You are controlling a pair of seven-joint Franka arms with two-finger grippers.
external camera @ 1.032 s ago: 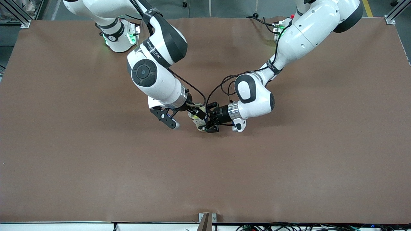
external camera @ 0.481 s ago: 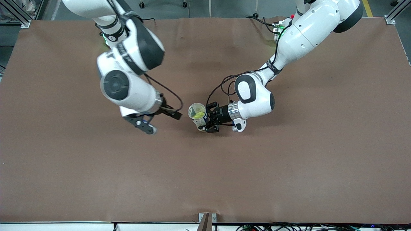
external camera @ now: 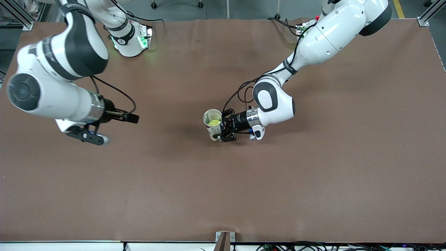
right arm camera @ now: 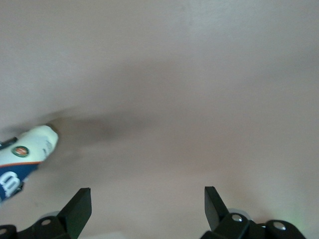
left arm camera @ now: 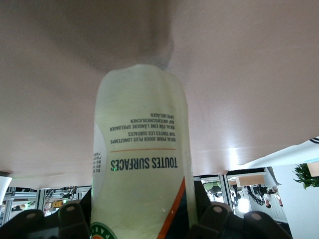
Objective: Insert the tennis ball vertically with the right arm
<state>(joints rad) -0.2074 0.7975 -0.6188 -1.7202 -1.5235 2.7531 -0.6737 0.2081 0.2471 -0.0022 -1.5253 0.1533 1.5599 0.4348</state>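
A tall tennis-ball can [external camera: 214, 132] stands upright at the middle of the table, its open mouth up. The yellow tennis ball [external camera: 215, 122] lies inside it. My left gripper [external camera: 223, 127] is shut on the can's side and holds it from the left arm's end. The left wrist view shows the can's printed wall [left arm camera: 142, 164] filling the space between the left gripper's [left arm camera: 144, 221] fingers. My right gripper [external camera: 129, 118] hangs open and empty over bare table toward the right arm's end. The right wrist view shows the right gripper [right arm camera: 145, 196] with its jaws wide apart, and the can [right arm camera: 25, 154] off at the edge.
The brown table [external camera: 313, 174] carries nothing else. The arm bases [external camera: 130, 38] stand along the edge farthest from the front camera. A small bracket [external camera: 223, 238] sits at the nearest edge.
My right arm has pulled away from over the can and swung toward its own end of the table. The ball now shows inside the can. The left arm has barely shifted.
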